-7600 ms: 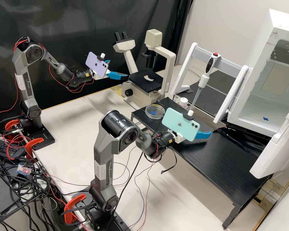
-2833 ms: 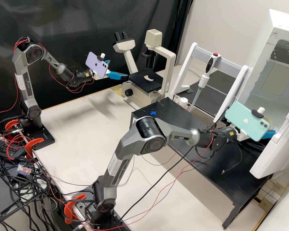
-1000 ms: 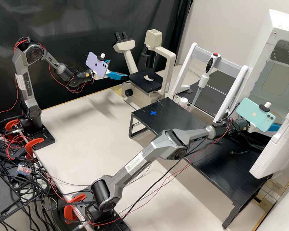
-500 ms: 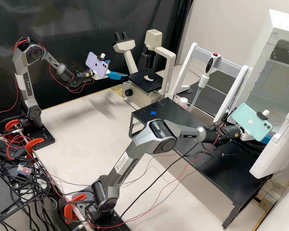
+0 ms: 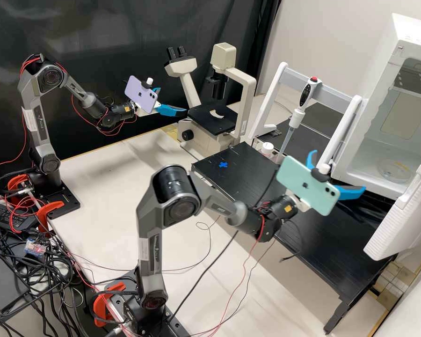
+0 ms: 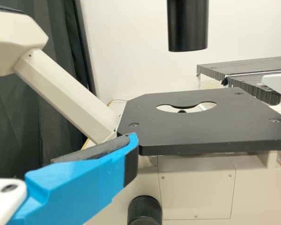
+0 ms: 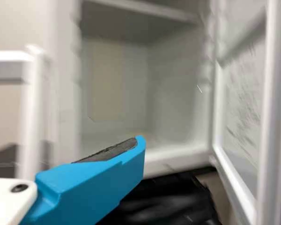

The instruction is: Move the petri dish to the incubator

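Dish: The clear petri dish [image 5: 394, 171] lies flat on the floor of the white incubator [image 5: 386, 79], whose door [image 5: 402, 210] stands open.
Right gripper: Jaws spread wide, the right gripper [image 5: 340, 169] hangs above the black worktop [image 5: 308, 238], outside the incubator, a mint-green phone [image 5: 308, 186] mounted on it.
Left gripper: The left gripper [image 5: 173, 100], lilac phone [image 5: 141, 94] aboard, hangs near the microscope [image 5: 249, 100], its jaws parted.
Pipette: The pipette [image 5: 304, 100] stands tilted at a white frame [image 5: 334, 89], between microscope and incubator.
Blue cross: The mark [image 5: 223, 164] sits on the worktop's end nearer the microscope.
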